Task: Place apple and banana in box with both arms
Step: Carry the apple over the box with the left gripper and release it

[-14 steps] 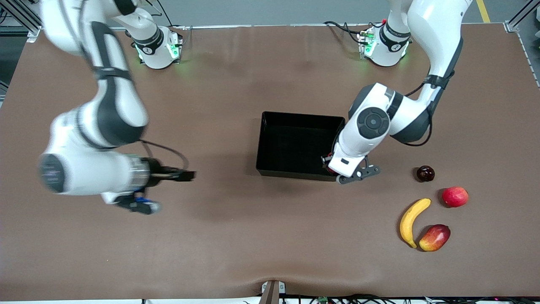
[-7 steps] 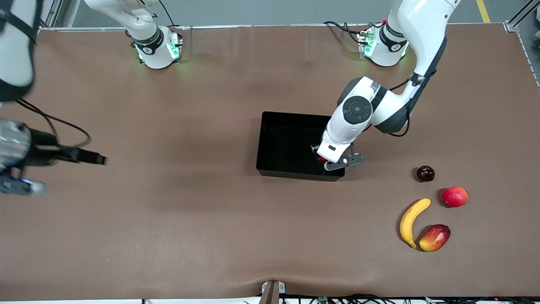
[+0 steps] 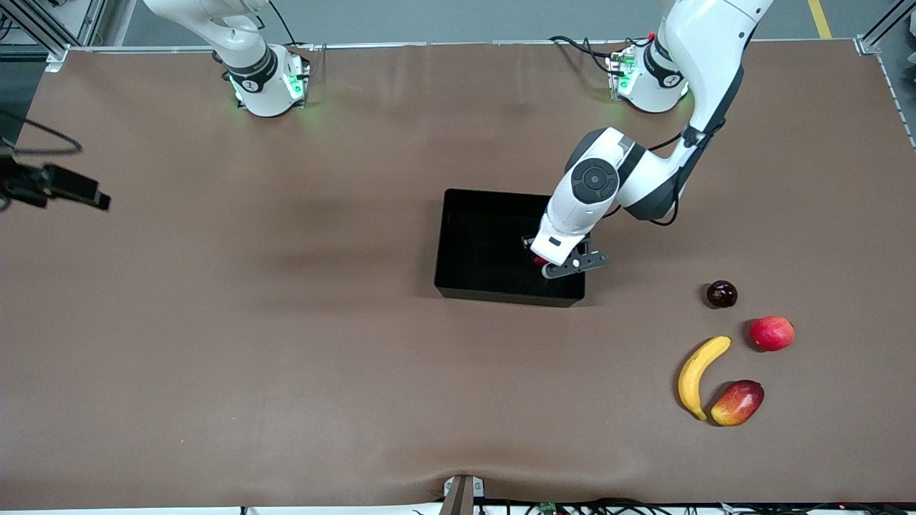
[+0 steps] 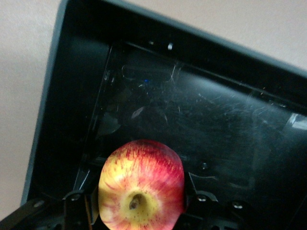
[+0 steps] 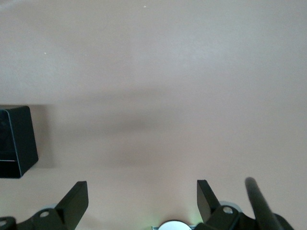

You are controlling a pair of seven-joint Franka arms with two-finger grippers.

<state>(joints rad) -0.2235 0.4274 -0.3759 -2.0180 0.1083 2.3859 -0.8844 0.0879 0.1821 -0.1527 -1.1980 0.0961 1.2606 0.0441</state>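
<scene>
1. Left gripper hangs over the box, above the part of it toward the left arm's end of the table, with its fingers closed about halfway on the apple.
2. Seen from the left wrist, the apple sits between the dark fingers, red with yellow streaks, its dimple facing the camera, and the glossy black floor of the box lies under it.
3. From the front only a small red patch of the apple shows under the left arm's wrist.
4. Right gripper is over bare table at the right arm's end, well apart from the box; its fingers stand wide apart and hold nothing. A corner of the box shows in the right wrist view.
5. Banana lies on the table toward the left arm's end, nearer the front camera than the box and well apart from it.
6. Just beside the banana lies a red-and-yellow mango-like fruit. A plain red round fruit sits near the banana's upper tip, and a small dark round fruit sits a little farther from the camera.
</scene>
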